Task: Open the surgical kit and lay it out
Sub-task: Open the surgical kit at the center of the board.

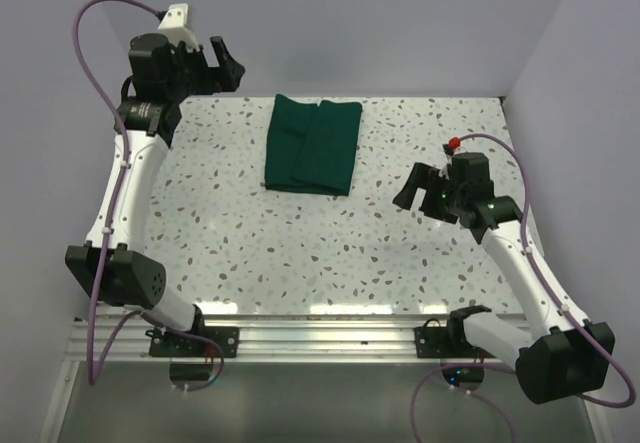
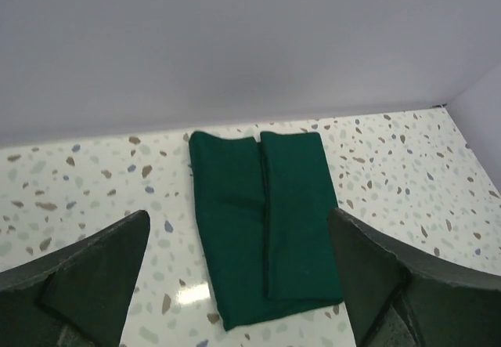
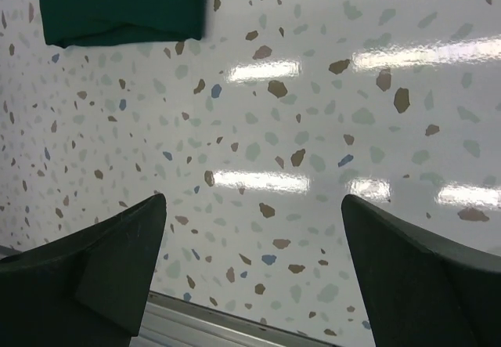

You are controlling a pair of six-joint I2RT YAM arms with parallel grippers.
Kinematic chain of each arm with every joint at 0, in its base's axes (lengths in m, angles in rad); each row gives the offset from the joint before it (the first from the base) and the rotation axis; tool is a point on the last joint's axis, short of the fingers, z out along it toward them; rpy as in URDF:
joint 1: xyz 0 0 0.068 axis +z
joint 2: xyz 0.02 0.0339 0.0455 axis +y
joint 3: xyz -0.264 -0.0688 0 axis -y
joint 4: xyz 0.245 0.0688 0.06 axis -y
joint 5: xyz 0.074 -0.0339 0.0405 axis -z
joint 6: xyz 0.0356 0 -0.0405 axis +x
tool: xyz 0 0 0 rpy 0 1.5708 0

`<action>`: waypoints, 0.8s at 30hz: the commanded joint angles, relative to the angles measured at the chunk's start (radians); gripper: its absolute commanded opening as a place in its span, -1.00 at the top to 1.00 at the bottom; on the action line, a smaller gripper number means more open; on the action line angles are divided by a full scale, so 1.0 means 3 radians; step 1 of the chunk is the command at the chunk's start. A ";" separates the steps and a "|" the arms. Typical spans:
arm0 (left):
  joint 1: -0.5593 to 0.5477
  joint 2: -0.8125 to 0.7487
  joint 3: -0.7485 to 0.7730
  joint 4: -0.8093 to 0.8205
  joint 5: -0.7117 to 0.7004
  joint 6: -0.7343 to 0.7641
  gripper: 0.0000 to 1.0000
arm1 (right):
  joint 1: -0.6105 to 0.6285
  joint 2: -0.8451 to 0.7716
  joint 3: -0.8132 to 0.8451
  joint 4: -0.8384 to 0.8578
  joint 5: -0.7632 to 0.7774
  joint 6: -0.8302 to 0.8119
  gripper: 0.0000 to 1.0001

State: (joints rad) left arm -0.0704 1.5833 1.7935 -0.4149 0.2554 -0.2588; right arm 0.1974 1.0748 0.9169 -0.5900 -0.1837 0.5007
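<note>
A folded dark green cloth wrap (image 1: 312, 145) lies flat at the far middle of the speckled tabletop (image 1: 300, 253), with a lengthwise fold line down its centre. The left gripper (image 1: 228, 63) hangs near the far-left corner, to the left of the cloth and clear of it. The right gripper (image 1: 418, 185) sits to the right of the cloth, apart from it, its fingers pointing towards the cloth.

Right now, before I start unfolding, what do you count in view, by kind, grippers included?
Dark green cloth wrap, folded shut: 1
Grippers: 2, the left gripper and the right gripper, both open and empty
Total: 3
No tray or instruments show outside the wrap.
</note>
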 commanded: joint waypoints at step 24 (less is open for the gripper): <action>-0.0543 -0.0818 -0.1308 -0.0505 -0.1384 -0.0784 -0.99 | 0.1089 0.1399 0.2703 -0.0615 0.0693 0.0116 -0.97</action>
State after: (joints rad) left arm -0.2211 1.4361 1.4364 -0.4786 -0.0891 -0.5442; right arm 0.4152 1.3315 1.5524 -0.6811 -0.0826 0.5594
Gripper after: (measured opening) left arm 0.993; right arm 0.983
